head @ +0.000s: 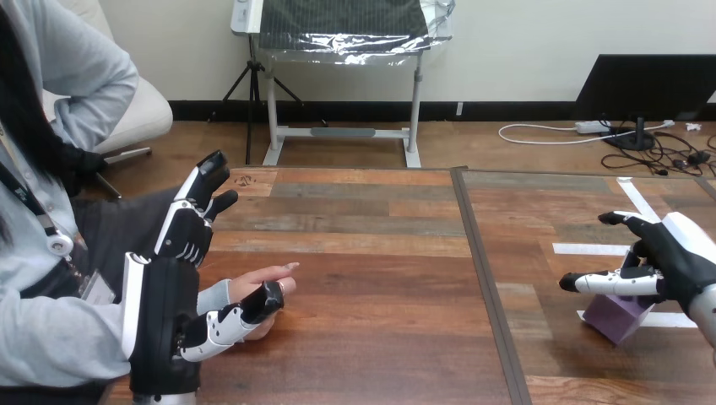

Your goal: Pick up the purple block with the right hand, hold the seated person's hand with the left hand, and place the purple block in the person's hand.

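So the purple block [618, 319] is over on the right side of the table [371, 253], sitting tilted on one edge next to a strip of white tape [591, 249]. The right hand [675, 257] is draped right over the top of it and touching it. I honestly can't tell whether it has a real grip or is just resting there. The tilt makes me think the block is getting levered up rather than lying flat, but that's a guess. The person's hand [263, 278] is well apart from all this, at the left edge of the table, laid out low on the wood. That makes sense if it's meant to be the landing spot. The left hand [181, 236] is right beside it with its fingers pointing straight up and away, so it's released, not clenched. Only the thumb stretches across the person's hand, overlapping it. I wouldn't call that holding yet, since nothing is wrapped around it. My read is that it's parked there so it can close in and steady the person's hand while the block comes over. The pickup looks like the step in hand, and the handover hasn't started. The carry across the table seam is where a loose grip could cost you.
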### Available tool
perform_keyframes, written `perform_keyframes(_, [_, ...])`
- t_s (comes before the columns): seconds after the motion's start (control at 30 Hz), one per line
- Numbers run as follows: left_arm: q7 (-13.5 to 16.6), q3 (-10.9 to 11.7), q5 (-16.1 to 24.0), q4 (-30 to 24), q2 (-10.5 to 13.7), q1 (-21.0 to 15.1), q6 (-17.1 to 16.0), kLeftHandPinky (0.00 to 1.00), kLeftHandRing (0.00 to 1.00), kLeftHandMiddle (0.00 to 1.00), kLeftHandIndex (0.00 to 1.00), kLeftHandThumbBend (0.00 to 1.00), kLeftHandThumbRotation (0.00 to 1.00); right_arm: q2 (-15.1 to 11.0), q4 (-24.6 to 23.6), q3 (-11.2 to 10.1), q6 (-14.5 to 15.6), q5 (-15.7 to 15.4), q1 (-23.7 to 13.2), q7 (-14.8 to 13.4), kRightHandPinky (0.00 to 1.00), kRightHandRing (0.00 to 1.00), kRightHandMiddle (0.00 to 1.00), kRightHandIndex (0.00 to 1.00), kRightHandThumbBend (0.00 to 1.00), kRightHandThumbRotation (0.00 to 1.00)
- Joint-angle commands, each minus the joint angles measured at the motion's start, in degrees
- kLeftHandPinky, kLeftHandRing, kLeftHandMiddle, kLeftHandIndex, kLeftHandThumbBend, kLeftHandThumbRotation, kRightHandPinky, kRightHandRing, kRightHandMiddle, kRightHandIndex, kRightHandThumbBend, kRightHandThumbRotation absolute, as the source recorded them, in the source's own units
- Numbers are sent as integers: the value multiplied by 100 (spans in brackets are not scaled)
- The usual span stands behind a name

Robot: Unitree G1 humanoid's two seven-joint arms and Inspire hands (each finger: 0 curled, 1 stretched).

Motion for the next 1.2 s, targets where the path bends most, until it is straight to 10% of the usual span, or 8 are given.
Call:
perform_keyframes(0.0, [-34, -11, 2, -82, 1, -330, -71, 84, 92, 92, 89, 100, 62, -144, -476, -129, 128, 134, -62, 123, 16, 15, 24, 88, 100, 39])
perform_keyframes(1.17, [-19, 28, 21, 21, -15, -379, -113, 85, 91, 92, 89, 100, 62, -183, -1776, -383, 889, 191, 771, 439, 14, 12, 21, 89, 100, 36])
